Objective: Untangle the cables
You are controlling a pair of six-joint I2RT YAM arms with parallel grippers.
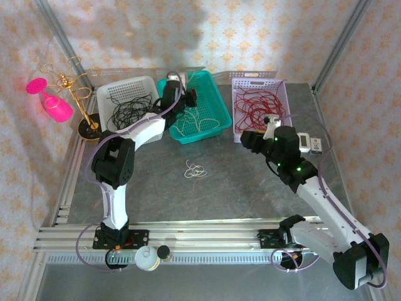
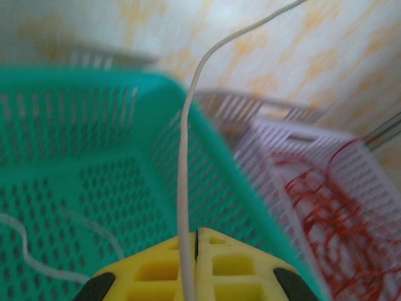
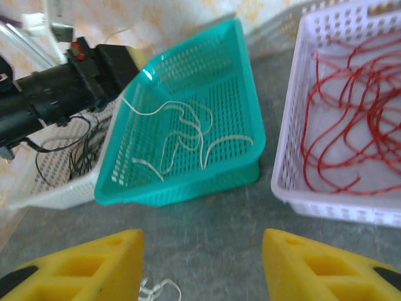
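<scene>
Teal basket (image 3: 182, 183) with loose white cables (image 1: 197, 123)

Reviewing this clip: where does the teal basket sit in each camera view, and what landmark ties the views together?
Top external: teal basket at back centre, between the white basket and the lilac basket.
Left wrist: across the left half, close up.
Right wrist: centre, white cables inside.
Shared landmark: the lilac basket holding red cables, immediately right of it in all three.

Left wrist view's blurry: the white cable (image 2: 182, 188) runs off the top edge, and the lilac basket (image 2: 269, 141) is cropped on the right. Right wrist view, the loose white strand (image 3: 153, 291) on the worktop is clipped at the bottom.
</scene>
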